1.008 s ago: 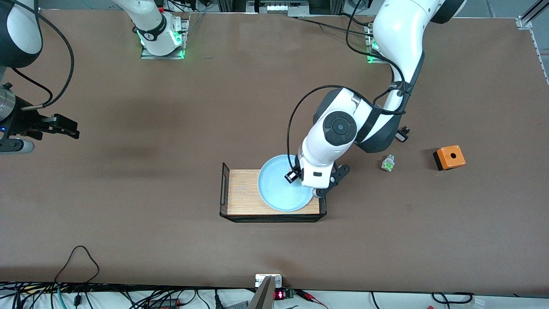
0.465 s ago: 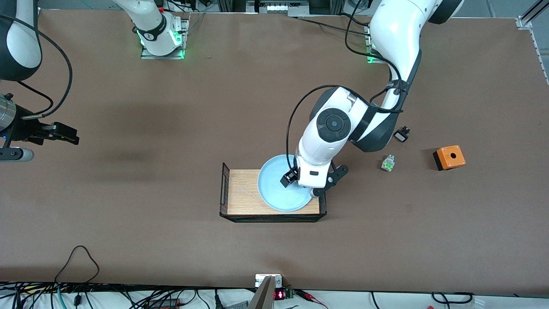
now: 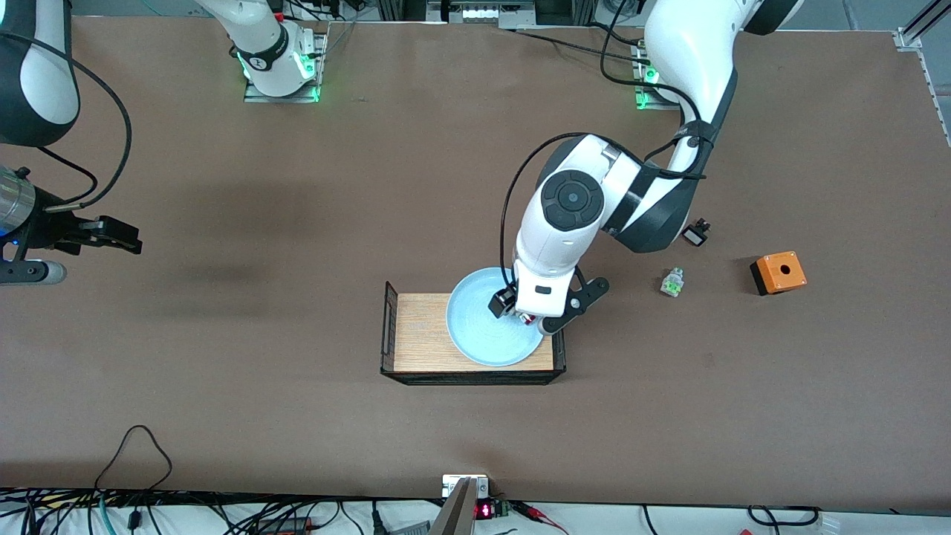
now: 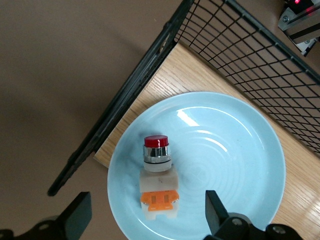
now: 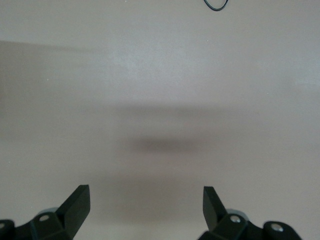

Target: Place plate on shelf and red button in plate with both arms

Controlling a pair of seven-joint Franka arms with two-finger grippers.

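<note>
The pale blue plate (image 3: pixel 475 338) (image 4: pixel 235 165) lies in the wooden tray (image 3: pixel 420 334) (image 4: pixel 167 75), at the end toward the left arm. The red button (image 4: pixel 157 175) lies on its side on the plate, red cap at one end and orange block at the other; in the front view only a bit of the red button (image 3: pixel 528 319) shows under the wrist. My left gripper (image 3: pixel 531 316) (image 4: pixel 147 220) hangs open just above it, its fingers (image 4: pixel 80 215) apart and off the button. My right gripper (image 3: pixel 111 236) (image 5: pixel 145 205) waits open over bare table at the right arm's end.
The tray has black wire-mesh walls (image 4: pixel 260 60). Toward the left arm's end lie a small green-capped piece (image 3: pixel 672 283), a small black part (image 3: pixel 695 234) and an orange box with a hole (image 3: pixel 777 272). Cables run along the table's front edge.
My left gripper has opened and let go of the red button, which now lies on the plate; the wrist has lifted slightly. The right arm has barely shifted.
</note>
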